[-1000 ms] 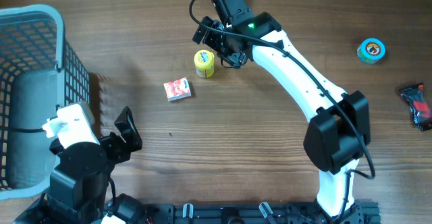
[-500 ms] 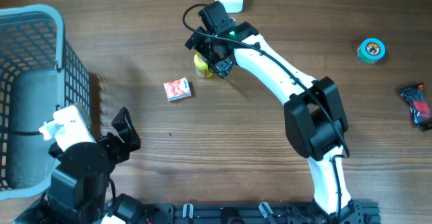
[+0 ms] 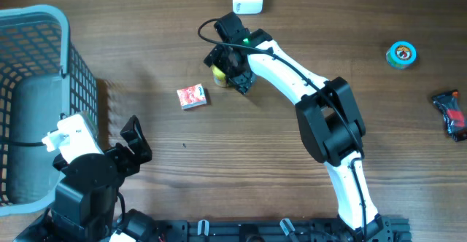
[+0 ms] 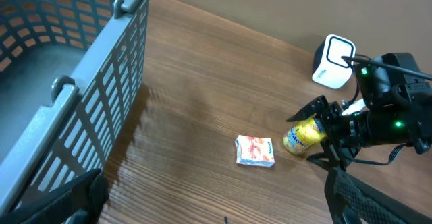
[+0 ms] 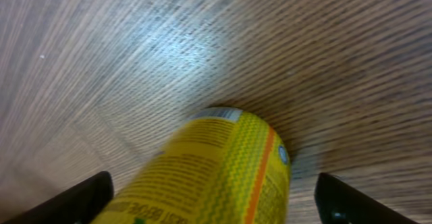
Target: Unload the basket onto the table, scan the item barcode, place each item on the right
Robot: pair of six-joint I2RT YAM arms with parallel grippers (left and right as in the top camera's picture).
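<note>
From above, the right fingers (image 3: 242, 82) stand spread on either side of the yellow can (image 3: 219, 74) on the worktop (image 3: 241, 147), just below the white scanner (image 3: 247, 0). A small red packet (image 3: 192, 96) lies near the can. The left fingers (image 3: 134, 133) gape wide, empty, beside the basket (image 3: 62, 23).

The left wrist view shows the can between the dark tips.

The right wrist view shows bare wood between the can and one finger.
</note>
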